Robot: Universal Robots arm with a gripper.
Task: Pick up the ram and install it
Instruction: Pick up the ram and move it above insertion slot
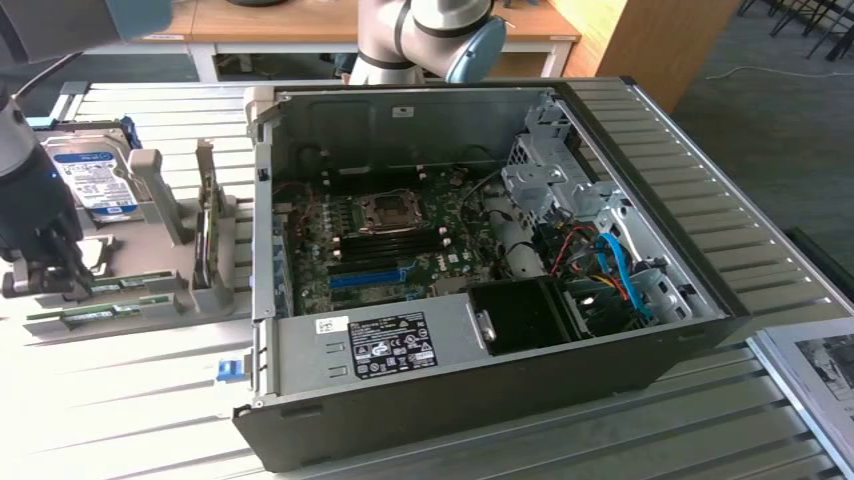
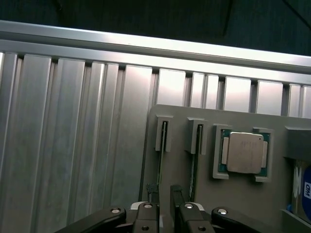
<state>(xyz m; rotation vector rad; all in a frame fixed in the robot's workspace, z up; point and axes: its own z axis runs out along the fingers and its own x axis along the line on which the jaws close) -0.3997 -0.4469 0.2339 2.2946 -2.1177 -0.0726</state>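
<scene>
The ram (image 2: 160,160) is a thin green stick standing on edge in a slot of the grey holder (image 2: 184,114). A second stick (image 2: 193,162) stands in the slot beside it. My gripper (image 2: 164,190) hangs low over the first stick, one dark finger (image 2: 151,193) on each side of it and a narrow gap left between them. In the exterior view the gripper (image 1: 56,282) is at that view's left, down at the holder's front, where the green sticks (image 1: 134,283) lie. The open computer case (image 1: 467,260) holds the motherboard with its dark memory slots (image 1: 400,238).
A square silver processor chip (image 2: 244,153) sits in a pocket of the holder beside the sticks. The hard drive (image 1: 96,180) with its blue-white label stands at the holder's back. Grey uprights (image 1: 214,230) rise between the holder and the case wall (image 1: 267,200). The table is ribbed metal (image 2: 73,145).
</scene>
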